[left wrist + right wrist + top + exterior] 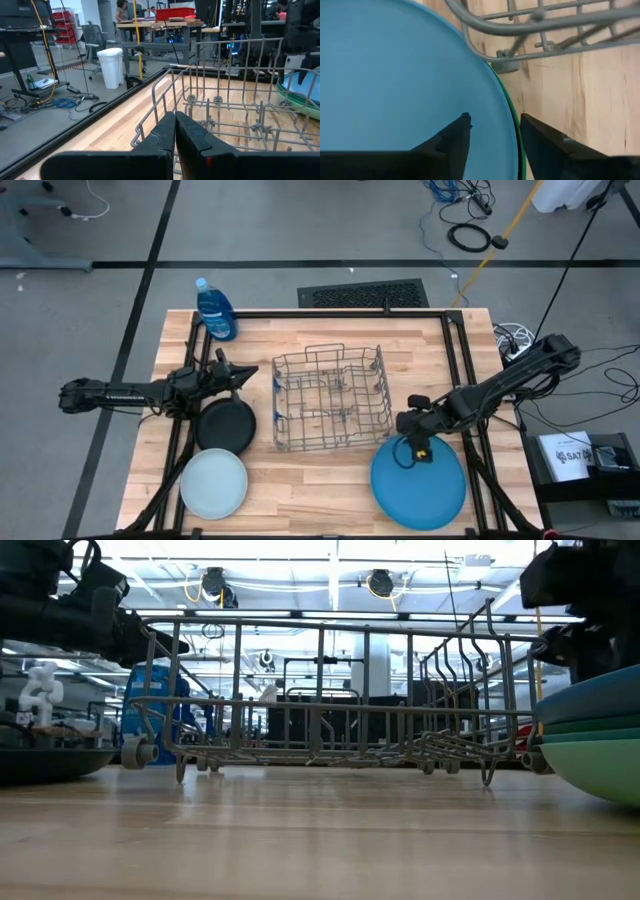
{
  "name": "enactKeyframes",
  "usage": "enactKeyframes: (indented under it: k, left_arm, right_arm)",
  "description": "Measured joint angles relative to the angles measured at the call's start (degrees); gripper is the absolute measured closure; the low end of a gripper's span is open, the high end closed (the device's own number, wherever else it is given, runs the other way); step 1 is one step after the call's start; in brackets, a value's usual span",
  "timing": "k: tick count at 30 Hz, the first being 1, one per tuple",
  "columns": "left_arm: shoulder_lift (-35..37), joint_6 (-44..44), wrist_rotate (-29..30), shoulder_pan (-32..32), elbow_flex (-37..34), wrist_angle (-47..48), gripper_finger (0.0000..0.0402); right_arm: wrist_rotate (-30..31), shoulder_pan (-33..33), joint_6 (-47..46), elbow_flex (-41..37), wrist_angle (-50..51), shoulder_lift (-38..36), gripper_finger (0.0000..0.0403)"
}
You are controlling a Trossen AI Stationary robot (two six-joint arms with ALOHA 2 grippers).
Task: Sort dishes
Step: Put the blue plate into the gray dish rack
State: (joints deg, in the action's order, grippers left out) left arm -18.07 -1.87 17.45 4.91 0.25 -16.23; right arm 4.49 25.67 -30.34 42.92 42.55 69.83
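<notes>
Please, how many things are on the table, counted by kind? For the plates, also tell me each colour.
Plates: 5 (blue plate, dark green plate, light green plate, pale plate, black plate)
Wire rack: 1
Soap bottle: 1
Total: 7

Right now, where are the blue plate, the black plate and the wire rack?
blue plate [425,485]: high view, bare centre of its face.
black plate [224,426]: high view, middle of the dish.
wire rack [330,442]: high view, near rim wire.
</notes>
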Motion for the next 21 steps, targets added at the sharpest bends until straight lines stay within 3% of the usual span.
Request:
enactKeyframes:
  k: [11,21]
  left_arm:
    - [0.0,0.0,0.0,0.0,0.0,0.0,0.0388]
    - [0.0,0.0,0.0,0.0,0.0,0.0,0.0388]
  right_arm:
    - [4.4,-0.1,7.4,0.0,-3.9,5.4,0.0294]
    - [4.4,-0.1,10.2,0.0,-4.9,6.2,0.0346]
